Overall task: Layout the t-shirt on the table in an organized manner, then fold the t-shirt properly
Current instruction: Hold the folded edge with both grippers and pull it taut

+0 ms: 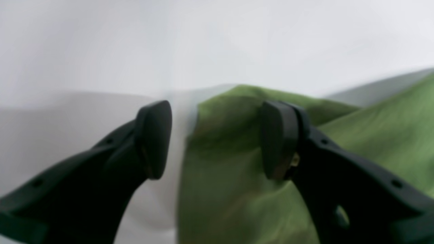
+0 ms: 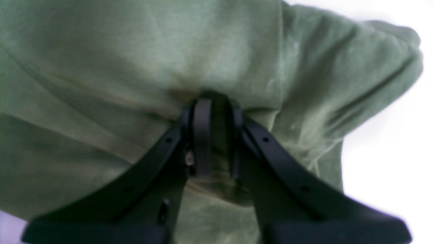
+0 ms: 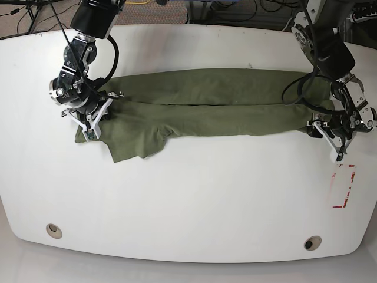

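Note:
The olive-green t-shirt (image 3: 206,103) lies stretched in a long, creased band across the white table (image 3: 188,200). At its left end in the base view, my right gripper (image 3: 92,125) is shut on a bunch of the cloth. The right wrist view shows that gripper (image 2: 218,112) pinching the t-shirt (image 2: 135,61) between its narrow jaws. At the band's other end my left gripper (image 3: 336,144) stands open. In the left wrist view, the left gripper (image 1: 215,140) has its jaws wide apart astride the edge of the t-shirt (image 1: 373,135), unclamped.
A red-and-white tape rectangle (image 3: 343,187) is stuck on the table just in front of my left gripper. Two round grommet holes (image 3: 53,230) (image 3: 312,243) sit near the front edge. Cables and equipment lie beyond the far edge.

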